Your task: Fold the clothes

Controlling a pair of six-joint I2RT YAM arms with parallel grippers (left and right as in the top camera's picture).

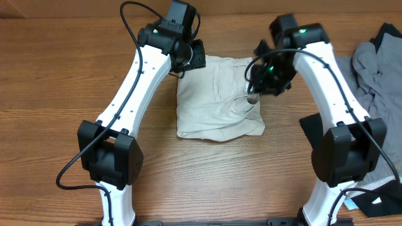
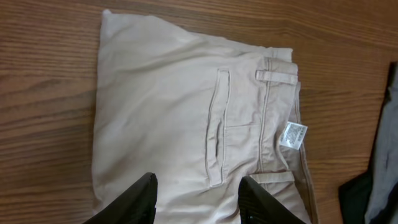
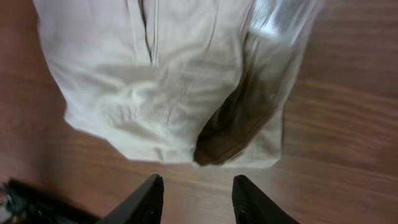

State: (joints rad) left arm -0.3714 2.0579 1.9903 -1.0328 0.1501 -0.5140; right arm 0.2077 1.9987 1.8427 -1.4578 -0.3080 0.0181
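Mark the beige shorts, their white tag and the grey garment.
beige shorts (image 1: 213,100), overhead view, middle of the folded fabric.
white tag (image 2: 292,135), left wrist view, centre of the tag.
grey garment (image 1: 375,68), overhead view, its crumpled middle.

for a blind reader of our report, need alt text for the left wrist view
Folded light beige shorts lie flat on a wooden table, with a back pocket and small white tag showing. The left arm's dark jaws stand open above the shorts at the bottom edge; grey and black garments peek in at right.
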